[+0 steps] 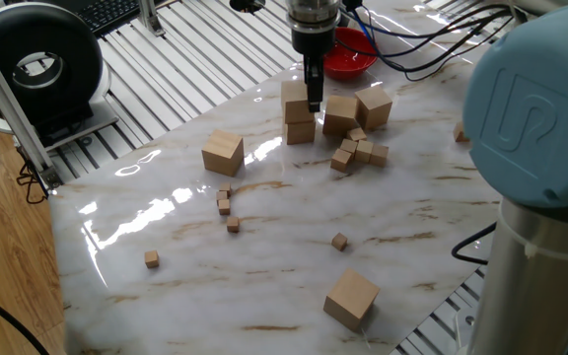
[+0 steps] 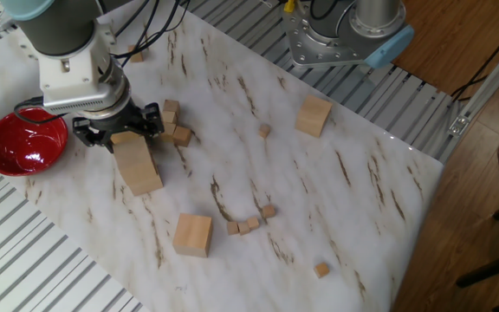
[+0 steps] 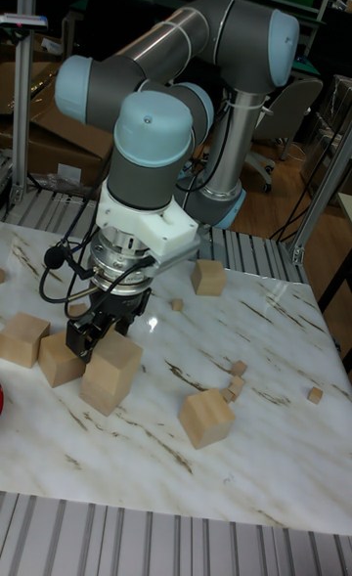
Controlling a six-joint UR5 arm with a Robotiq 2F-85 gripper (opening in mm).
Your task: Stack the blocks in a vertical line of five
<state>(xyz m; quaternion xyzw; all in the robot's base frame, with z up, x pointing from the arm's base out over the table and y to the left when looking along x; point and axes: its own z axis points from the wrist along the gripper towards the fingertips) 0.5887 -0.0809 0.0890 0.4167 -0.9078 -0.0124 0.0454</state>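
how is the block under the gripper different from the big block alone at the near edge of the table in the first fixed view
The block under the gripper sits on top of another block, forming a short stack; the lone block rests directly on the table. The stacked block has the gripper at it; the lone block has nothing near it. The stacked block is close to a red bowl; the lone one lies far across the table. Both are plain tan wooden cubes of like size.

Six big plain tan wooden blocks. Two form a stack (image 1: 299, 111) near the marble table's far edge, the top block (image 3: 114, 361) sitting skewed on the bottom one (image 1: 301, 129). Just right of the stack are two more, one (image 1: 340, 113) close beside it and another (image 1: 374, 106) next along. A fifth block (image 1: 223, 153) sits alone to the left; the last (image 1: 351, 299) lies well apart near the front edge.
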